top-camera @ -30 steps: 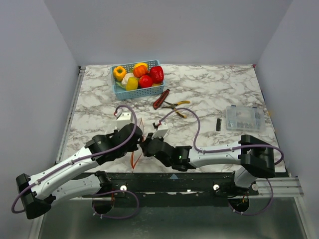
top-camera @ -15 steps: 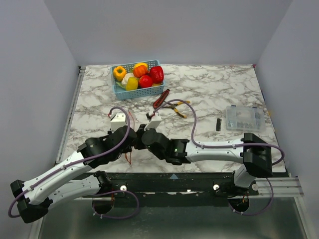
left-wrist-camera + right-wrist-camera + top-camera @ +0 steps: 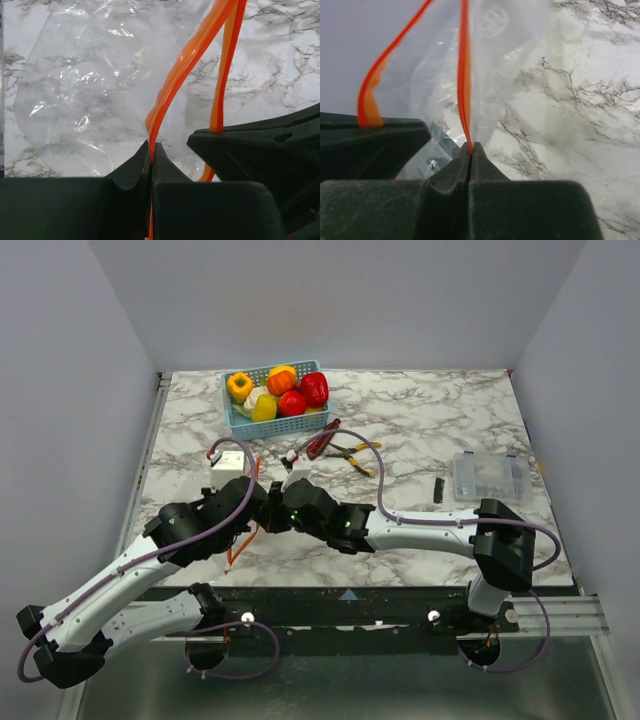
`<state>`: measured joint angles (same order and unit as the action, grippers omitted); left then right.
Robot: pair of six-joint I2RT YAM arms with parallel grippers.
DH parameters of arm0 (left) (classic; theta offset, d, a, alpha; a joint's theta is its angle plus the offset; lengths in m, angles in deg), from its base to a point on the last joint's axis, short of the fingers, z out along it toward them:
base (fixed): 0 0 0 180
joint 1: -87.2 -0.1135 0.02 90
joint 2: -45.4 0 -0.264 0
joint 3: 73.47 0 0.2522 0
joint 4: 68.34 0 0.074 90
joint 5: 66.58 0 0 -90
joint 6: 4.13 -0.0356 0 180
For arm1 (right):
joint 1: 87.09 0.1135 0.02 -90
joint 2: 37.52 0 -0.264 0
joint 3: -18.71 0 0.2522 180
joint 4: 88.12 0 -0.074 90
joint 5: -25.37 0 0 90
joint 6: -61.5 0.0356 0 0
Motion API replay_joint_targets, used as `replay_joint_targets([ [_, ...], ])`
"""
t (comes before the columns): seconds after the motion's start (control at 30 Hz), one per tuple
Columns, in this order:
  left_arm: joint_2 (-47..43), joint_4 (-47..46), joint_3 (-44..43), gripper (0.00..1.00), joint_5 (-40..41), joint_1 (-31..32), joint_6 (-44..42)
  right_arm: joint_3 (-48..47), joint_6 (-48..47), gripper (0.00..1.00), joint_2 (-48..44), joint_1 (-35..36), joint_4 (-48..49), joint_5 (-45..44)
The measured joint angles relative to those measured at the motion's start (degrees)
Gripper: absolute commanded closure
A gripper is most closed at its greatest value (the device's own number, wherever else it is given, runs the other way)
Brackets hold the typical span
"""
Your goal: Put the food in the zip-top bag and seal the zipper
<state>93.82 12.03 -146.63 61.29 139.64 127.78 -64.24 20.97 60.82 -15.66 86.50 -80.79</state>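
The left gripper (image 3: 151, 150) is pressing its two black fingers together on the thin red-orange zipper strip (image 3: 186, 62) of the clear, crinkly plastic zip-top bag (image 3: 85, 95), and the strip is emerging from between the fingertips and rising away across the left wrist view. The right gripper (image 3: 471, 148) is likewise pinching, with its fingers closed tight on a strand of the same strip that is running straight up from the tips in the right wrist view. In both wrist views a second orange strand is running apart from the pinched one toward the other gripper's dark body, so the two sides of the bag's mouth are standing separated there. The see-through film is spreading out beyond the fingers over the white, grey-veined marble-patterned table (image 3: 450, 410); whether it is resting on that surface cannot be told. From above, the two grippers are meeting tip to tip near the front left of the table, with a piece of the orange strip showing just on their near side. The small glossy toy fruits and vegetables (image 3: 283, 390) in red, yellow and orange are sitting piled in the blue lattice plastic basket (image 3: 240, 427) at the far edge, well apart from the bag. Red-handled pliers (image 3: 322, 438) and a yellow-handled tool (image 3: 356, 450) are lying between basket and grippers, and a clear plastic compartment box (image 3: 488, 477) is sitting to the right.
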Motion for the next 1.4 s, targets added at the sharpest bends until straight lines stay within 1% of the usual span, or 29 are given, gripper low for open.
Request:
replay_joint_targets([
  [0.2,-0.3,0.5,-0.4,1.0,-1.0,-7.5,-3.0,-0.7,-1.7,0.99,2.7,-5.4,0.0,10.5],
  [0.3,-0.9,-0.3,-0.3,1.0,-3.1,-13.6,-4.5,-3.9,-2.9,0.99,5.8,-7.8,-0.4,15.8],
  [0.4,-0.8,-1.5,-0.1,1.0,-5.3,-18.3,-5.6,-7.3,-3.9,0.99,8.6,-9.5,-0.9,18.8],
  [0.47,-0.2,-3.2,0.5,1.0,-6.9,-21.7,-6.6,-9.4,-4.6,0.92,10.2,-10.3,-1.7,20.4],
  [0.53,0.9,-4.9,1.0,1.0,-9.1,-25.6,-7.7,-11.8,-5.3,0.81,11.8,-10.8,-2.6,21.5],
  [0.6,2.3,-6.3,1.3,1.0,-11.0,-28.7,-8.3,-13.9,-6.2,0.76,13.0,-11.1,-4.0,22.0],
  [0.77,5.4,-8.8,1.7,1.0,-12.2,-32.7,-8.3,-19.1,-8.8,0.6,14.5,-11.9,-7.2,22.1],
  [0.93,6.8,-11.4,2.2,1.0,-12.6,-34.5,-8.4,-23.2,-10.5,0.4,14.8,-14.2,-8.6,22.5],
  [1.03,8.0,-13.1,3.4,1.0,-13.3,-35.1,-8.5,-26.5,-11.8,0.26,15.5,-16.5,-9.5,22.0],
  [1.2,8.8,-15.3,4.2,1.0,-14.2,-35.2,-9.5,-31.9,-14.5,0.14,17.1,-20.8,-10.2,18.6],
  [1.27,8.8,-16.5,4.2,1.0,-14.6,-35.2,-10.1,-33.7,-16.2,0.06,18.0,-22.2,-10.4,15.9],
  [1.37,8.8,-18.5,4.3,1.0,-15.2,-35.2,-11.2,-37.8,-20.4,0.01,20.8,-24.0,-10.6,9.7],
  [1.4,8.8,-19.0,4.5,1.0,-15.4,-35.2,-11.6,-39.3,-22.1,0.0,22.1,-24.5,-10.7,7.5],
])
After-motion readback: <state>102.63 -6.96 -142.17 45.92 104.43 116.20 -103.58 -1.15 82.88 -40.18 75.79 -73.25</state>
